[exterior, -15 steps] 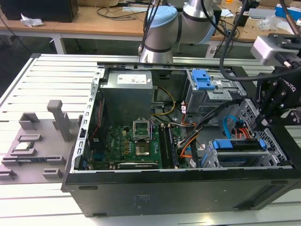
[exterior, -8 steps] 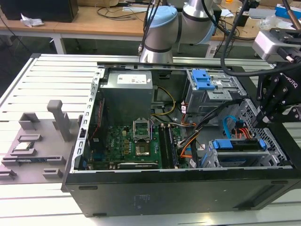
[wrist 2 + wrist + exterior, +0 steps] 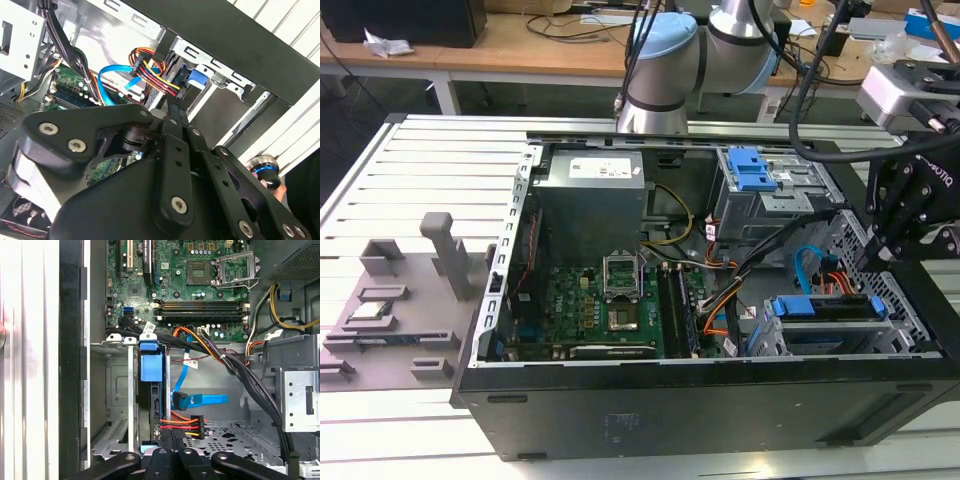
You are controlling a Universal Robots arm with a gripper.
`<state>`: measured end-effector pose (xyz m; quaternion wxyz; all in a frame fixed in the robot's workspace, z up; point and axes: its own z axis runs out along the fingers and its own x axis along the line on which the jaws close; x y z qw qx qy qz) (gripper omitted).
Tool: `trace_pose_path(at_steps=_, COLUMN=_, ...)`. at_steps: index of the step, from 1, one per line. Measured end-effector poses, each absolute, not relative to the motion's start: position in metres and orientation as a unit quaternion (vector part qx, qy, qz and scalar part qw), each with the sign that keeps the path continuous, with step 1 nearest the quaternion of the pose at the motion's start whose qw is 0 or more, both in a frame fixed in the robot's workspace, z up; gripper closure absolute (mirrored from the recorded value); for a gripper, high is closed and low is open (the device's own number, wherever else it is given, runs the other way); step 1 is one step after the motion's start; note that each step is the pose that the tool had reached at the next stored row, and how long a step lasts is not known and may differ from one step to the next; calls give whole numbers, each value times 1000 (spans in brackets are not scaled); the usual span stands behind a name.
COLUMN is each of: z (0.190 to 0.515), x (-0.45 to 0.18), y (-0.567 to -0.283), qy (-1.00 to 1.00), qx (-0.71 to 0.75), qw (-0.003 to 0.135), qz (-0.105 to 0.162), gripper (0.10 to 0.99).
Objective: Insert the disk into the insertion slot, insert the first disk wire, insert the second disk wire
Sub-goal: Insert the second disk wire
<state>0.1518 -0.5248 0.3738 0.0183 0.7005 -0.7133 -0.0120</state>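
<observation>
The open computer case lay on its side. Inside it, the insertion slot already held the disk on edge, with its blue carrier end showing. The gripper hung just beside the disk, its claw drawn nearly together and just short of the power wire, a red, orange and yellow bundle. A blue data cable lay near.
</observation>
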Motion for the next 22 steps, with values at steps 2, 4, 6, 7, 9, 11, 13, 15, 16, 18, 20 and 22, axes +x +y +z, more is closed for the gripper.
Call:
trace_pose_path(at_steps=2, z=374, x=152, y=-525, qy=-713, qx=700, qw=18, qz=-12, gripper=784)
trace_pose_path(at_steps=4, z=374, x=152, y=-525, qy=-713, qx=700, qw=18, qz=-12, gripper=784)
trace_pose_path(at_steps=6, z=374, x=148, y=-520, qy=-713, qx=700, qw=18, qz=-12, gripper=784)
trace_pose_path(at_steps=7, z=374, x=144, y=-517, qy=-713, qx=700, qw=18, qz=-12, gripper=784)
trace_pose_path(at_steps=9, z=373, x=132, y=-513, qy=-713, qx=700, qw=18, qz=-12, gripper=784)
trace_pose_path(at_steps=11, z=371, x=119, y=-513, qy=-713, qx=700, qw=20, qz=-11, gripper=784)
trace_pose_path(at_steps=13, z=369, x=114, y=-513, qy=-714, qx=700, qw=22, qz=-8, gripper=784)
trace_pose_path(at_steps=15, z=368, x=113, y=-513, qy=-717, qx=697, qw=23, qz=-7, gripper=784)
trace_pose_path(at_steps=16, z=368, x=113, y=-513, qy=-717, qx=697, qw=24, qz=-7, gripper=784)
trace_pose_path(at_steps=18, z=368, x=113, y=-513, qy=-717, qx=697, qw=24, qz=-7, gripper=784)
trace_pose_path(at_steps=20, z=368, x=113, y=-513, qy=-717, qx=697, qw=24, qz=-7, gripper=925)
trace_pose_path(at_steps=22, z=368, x=113, y=-513, qy=-717, qx=697, qw=24, qz=-6, gripper=925)
